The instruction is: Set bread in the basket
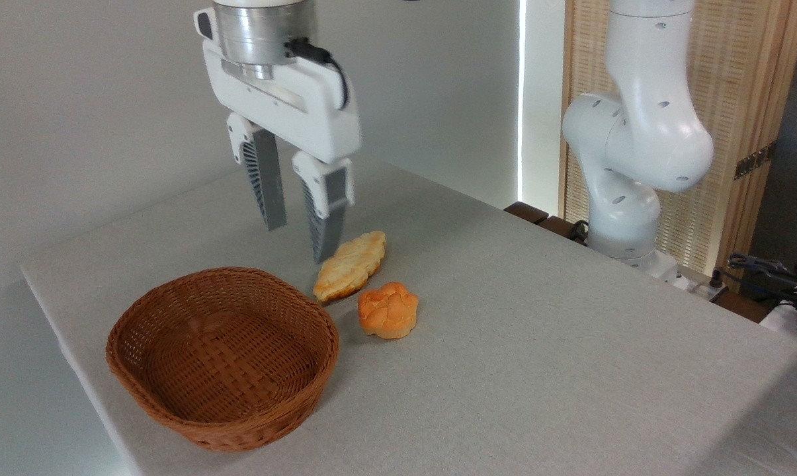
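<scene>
So starting at the left edge of the table [570, 370], there's the basket [173, 396], sitting empty near the front-left corner. Nothing in it yet, so the task hasn't really got going.

Up above and slightly behind the basket hangs the pincer [297, 239], spread apart and holding nothing. Its ribbed fingers [266, 185] point down, well clear of the table, with the right-hand tip hovering just over the end of a long pale pastry [350, 264].

That long pastry lies just beside the basket's back-right rim, angled toward the far edge. Right next to it, a bit closer to the front edge, sits the bread [388, 309], the little orange knotted bun. It's near the basket but not touching it, and looks just apart from the long pastry, though that gap is tight.

Handling-wise, the bun looks light and squishy, so it'll probably dent if squeezed hard. The lumpy top isn't great to clamp; the paler sides look like the better spot, fingers coming down either side of the middle. It shouldn't be slippery. Main worry is bumping the long pastry on the way down.

Far right, beyond the table edge, stands the arm's white base [626, 165].
</scene>
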